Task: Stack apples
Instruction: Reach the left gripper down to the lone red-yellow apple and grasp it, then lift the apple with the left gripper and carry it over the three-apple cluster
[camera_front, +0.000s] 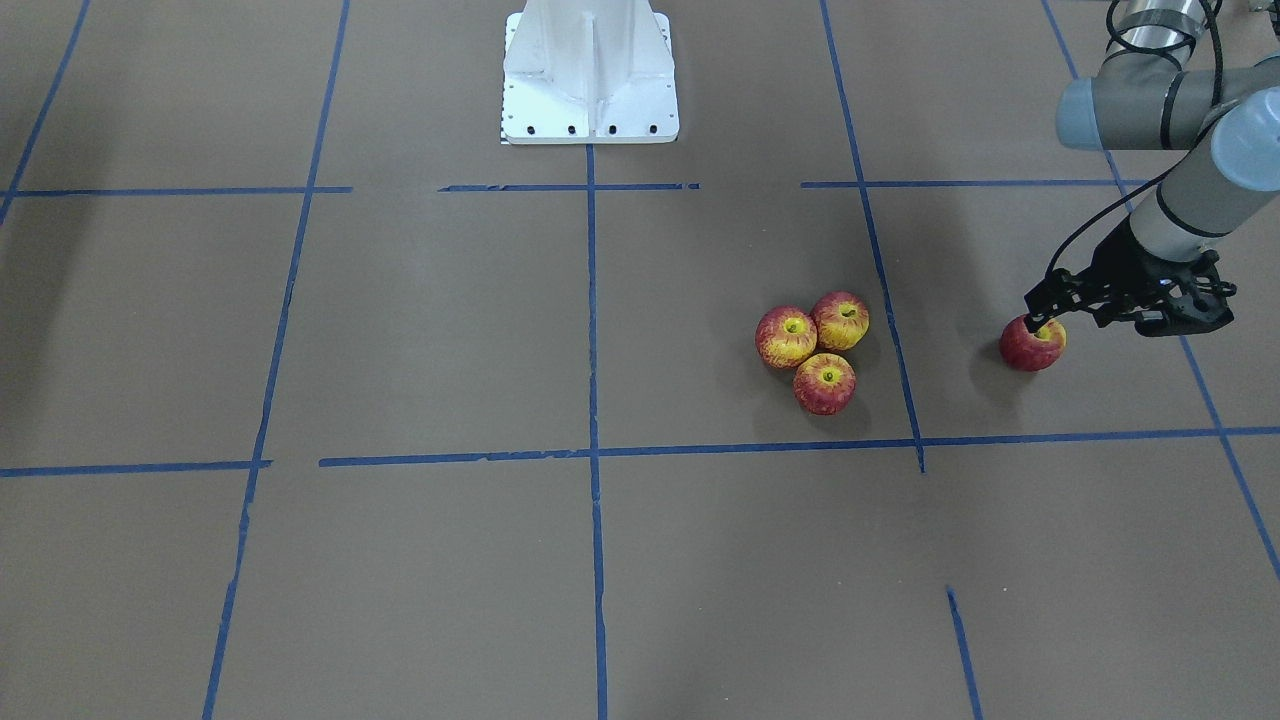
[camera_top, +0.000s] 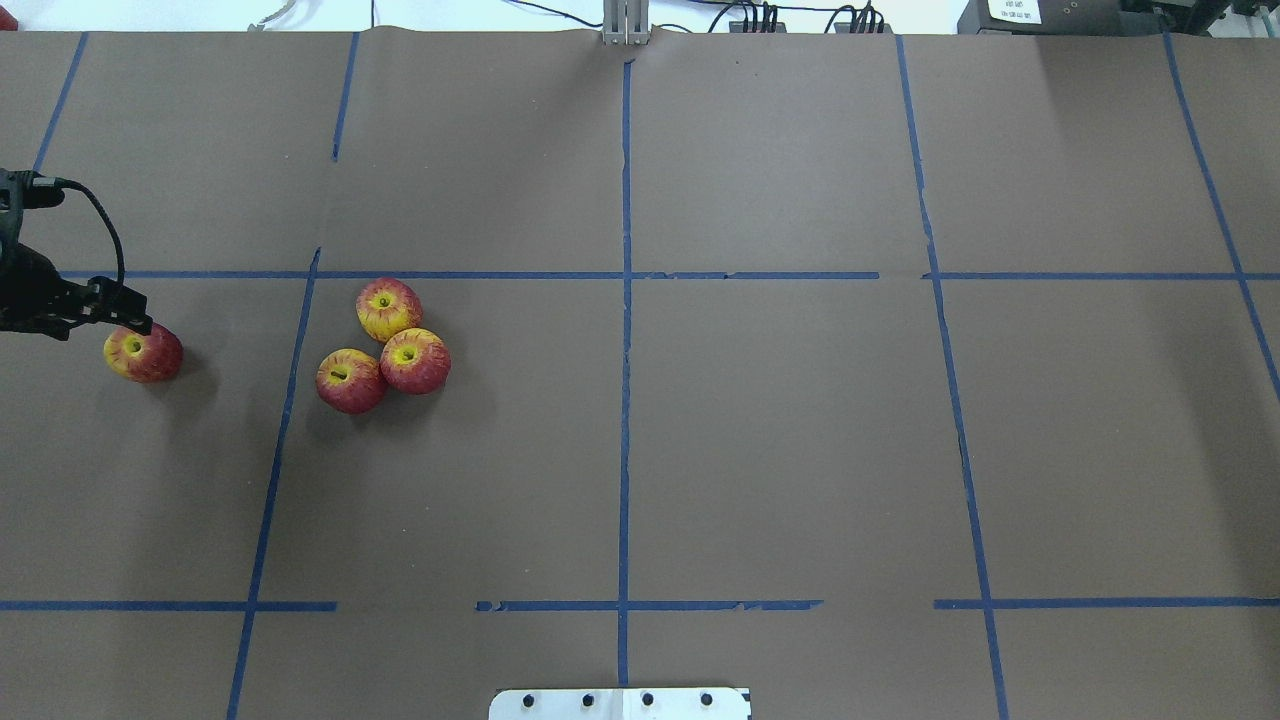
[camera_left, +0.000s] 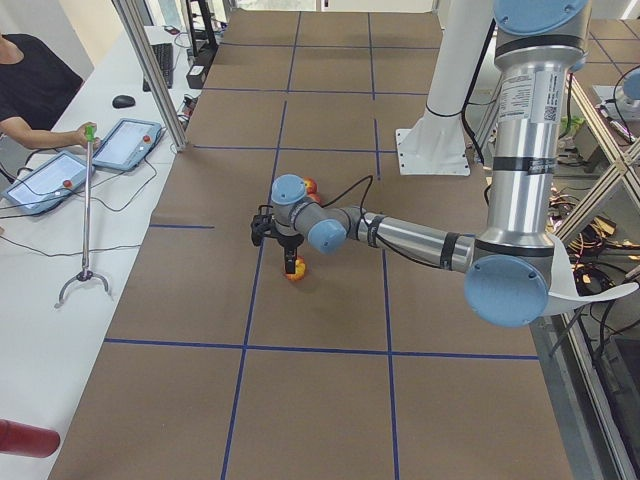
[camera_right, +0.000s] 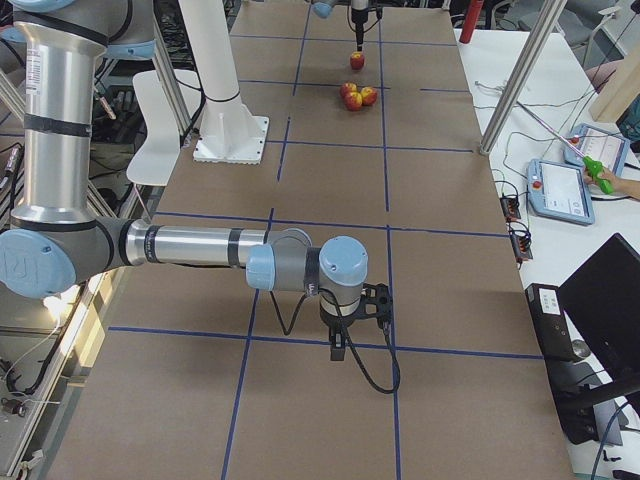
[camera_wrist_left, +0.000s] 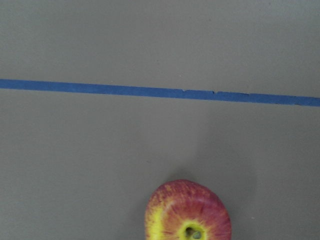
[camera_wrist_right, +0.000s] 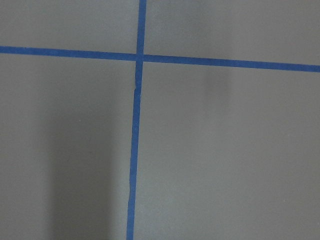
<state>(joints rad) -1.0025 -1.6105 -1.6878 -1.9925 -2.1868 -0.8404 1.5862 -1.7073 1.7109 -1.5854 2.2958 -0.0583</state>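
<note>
- Since the left claw (camera_front: 1042, 318) hangs right on top of the lone apple (camera_front: 1032, 345), I think the step in hand is picking this apple up.
- Its tips are still above the apple. I cannot tell if the claw is spread wide or pinching.
- That apple is mostly red and seems to sit on the brown table (camera_front: 400, 330), all by itself.
- One blue tape line (camera_front: 880, 270) runs between this apple and the others.
- Past the line, near but not touching it, the three apples (camera_front: 825, 384) huddle together. They touch each other and their dimples face up, so they look like a base for a stack.
- For the next move, I think the claw needs a firm hold. Then it must lift, cross the line, and lower the apple softly into the dip in the middle of the three. Round apples roll easily.
- Far off, the right claw (camera_right: 345, 340) hangs over the table by a tape line. I cannot tell if it is spread or pressed together.
</note>
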